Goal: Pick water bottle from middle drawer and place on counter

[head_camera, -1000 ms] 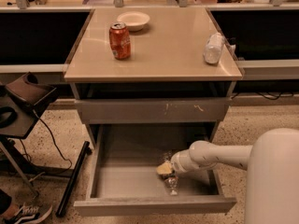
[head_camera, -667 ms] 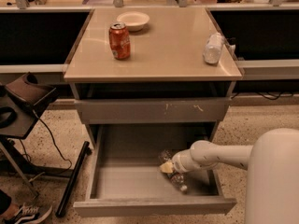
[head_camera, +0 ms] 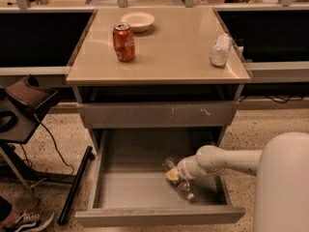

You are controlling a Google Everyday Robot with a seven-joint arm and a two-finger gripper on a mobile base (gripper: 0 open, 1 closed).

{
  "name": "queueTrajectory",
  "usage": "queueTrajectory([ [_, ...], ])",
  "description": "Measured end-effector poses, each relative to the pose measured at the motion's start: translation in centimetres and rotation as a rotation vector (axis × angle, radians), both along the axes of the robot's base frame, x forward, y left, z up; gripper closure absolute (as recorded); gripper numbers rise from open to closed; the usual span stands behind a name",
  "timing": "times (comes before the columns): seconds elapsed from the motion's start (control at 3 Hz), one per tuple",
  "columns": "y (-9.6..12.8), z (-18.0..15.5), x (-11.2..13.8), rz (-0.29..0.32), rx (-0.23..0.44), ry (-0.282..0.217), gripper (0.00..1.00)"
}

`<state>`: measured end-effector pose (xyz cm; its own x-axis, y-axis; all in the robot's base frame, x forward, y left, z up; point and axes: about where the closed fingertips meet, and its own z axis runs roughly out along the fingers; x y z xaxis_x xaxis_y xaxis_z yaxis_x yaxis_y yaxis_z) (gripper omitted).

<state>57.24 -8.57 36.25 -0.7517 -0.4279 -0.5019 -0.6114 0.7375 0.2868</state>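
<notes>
The middle drawer (head_camera: 130, 192) is pulled out, open, below the shut drawer front with pale scratch marks (head_camera: 159, 114). A small clear water bottle (head_camera: 185, 189) lies on the drawer's floor at the right, slanting from back left to front right; no label colour shows. My gripper (head_camera: 173, 174) reaches in from the right on its white arm and sits right over the bottle's middle, hiding part of it. The beige counter (head_camera: 169, 52) is above.
On the counter stand a red soda can (head_camera: 124, 42), a white bowl (head_camera: 138, 21) at the back and a frosted whitish bottle (head_camera: 220, 50) lying at the right edge. A black chair and stand (head_camera: 29, 100) are on the left floor.
The gripper has stayed over the bottle in the drawer with only a slight shift. The bottle seems to have turned a little under it.
</notes>
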Motion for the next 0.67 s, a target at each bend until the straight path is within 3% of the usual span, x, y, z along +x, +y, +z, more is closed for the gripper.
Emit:
queueTrajectory([
  [0.33,-1.9,2.3,0.4,-0.007,0.039,-0.052,1.00],
  [0.67,-3.8,12.8,4.1,0.016,0.174,-0.228,1.00],
])
